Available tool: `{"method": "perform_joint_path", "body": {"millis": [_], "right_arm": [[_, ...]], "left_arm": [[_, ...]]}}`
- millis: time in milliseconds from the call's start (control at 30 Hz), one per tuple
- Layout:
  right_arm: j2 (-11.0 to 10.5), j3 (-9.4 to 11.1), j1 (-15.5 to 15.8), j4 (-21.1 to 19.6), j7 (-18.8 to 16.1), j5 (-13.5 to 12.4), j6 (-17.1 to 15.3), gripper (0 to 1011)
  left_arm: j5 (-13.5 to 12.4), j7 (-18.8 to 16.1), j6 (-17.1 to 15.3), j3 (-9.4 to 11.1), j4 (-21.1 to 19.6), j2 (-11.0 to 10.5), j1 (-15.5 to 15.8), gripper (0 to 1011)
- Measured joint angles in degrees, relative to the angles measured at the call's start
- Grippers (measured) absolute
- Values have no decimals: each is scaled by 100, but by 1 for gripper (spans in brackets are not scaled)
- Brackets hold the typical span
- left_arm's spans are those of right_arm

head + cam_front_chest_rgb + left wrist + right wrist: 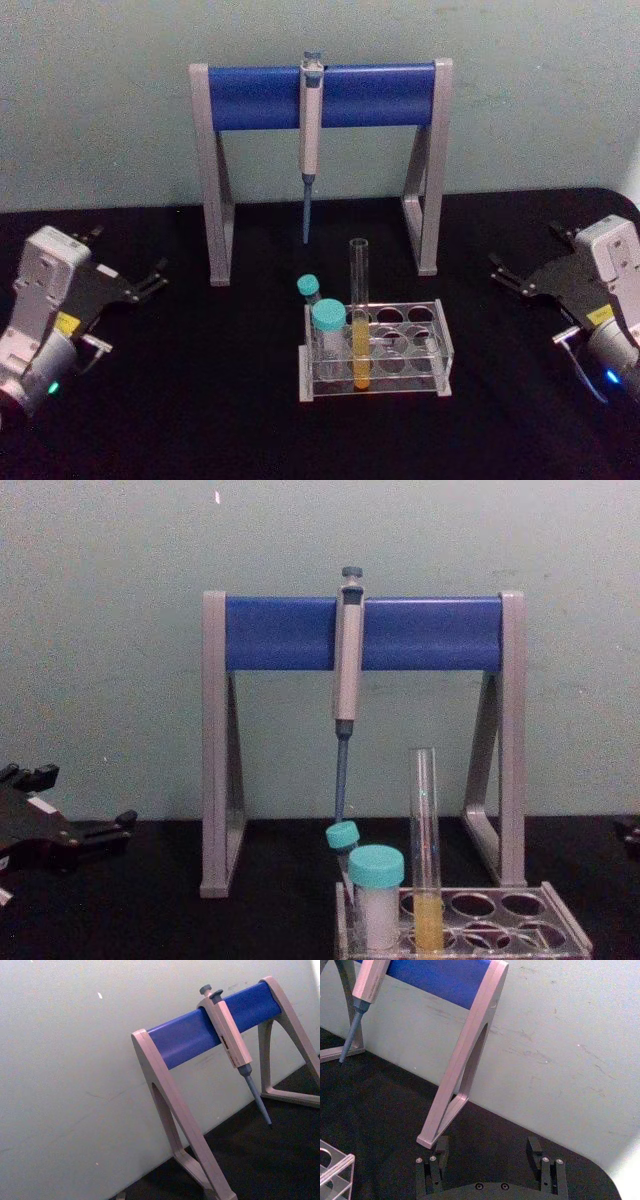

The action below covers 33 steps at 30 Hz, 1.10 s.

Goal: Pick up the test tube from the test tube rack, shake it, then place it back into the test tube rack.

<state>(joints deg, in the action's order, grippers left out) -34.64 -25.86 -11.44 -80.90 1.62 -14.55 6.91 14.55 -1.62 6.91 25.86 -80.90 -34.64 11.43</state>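
Test tube (358,290) upright in test tube rack (443,352); left end effector (157,280), right end effector (498,273) both spread, edge-cropped.

Test tube (427,830): upright in the test tube rack (562,920) at lower centre-right of the frame, uncapped, with yellow-orange liquid in its bottom part. Larger teal-capped vial (377,900): seated in the rack just left of the tube. Smaller teal-capped vial (343,837): behind it, tilted. Stand (280,632): grey legs and blue crossbar, behind the rack on the black surface (150,910), spanning mid-frame. Pipette (347,660): hanging from the crossbar's centre, tip down. Left tool (82,808): at the left edge, low, fingers apart, well clear of the rack. Right tool (632,832): a dark sliver at the right edge.
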Motion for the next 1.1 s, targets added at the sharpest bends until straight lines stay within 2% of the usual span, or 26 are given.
{"method": "perform_joint_path", "body": {"millis": [1100], "right_arm": [[-1,0,1,0,0,0,-1,1000]], "left_arm": [[0,0,0,0,0,0,0,1001]]}}
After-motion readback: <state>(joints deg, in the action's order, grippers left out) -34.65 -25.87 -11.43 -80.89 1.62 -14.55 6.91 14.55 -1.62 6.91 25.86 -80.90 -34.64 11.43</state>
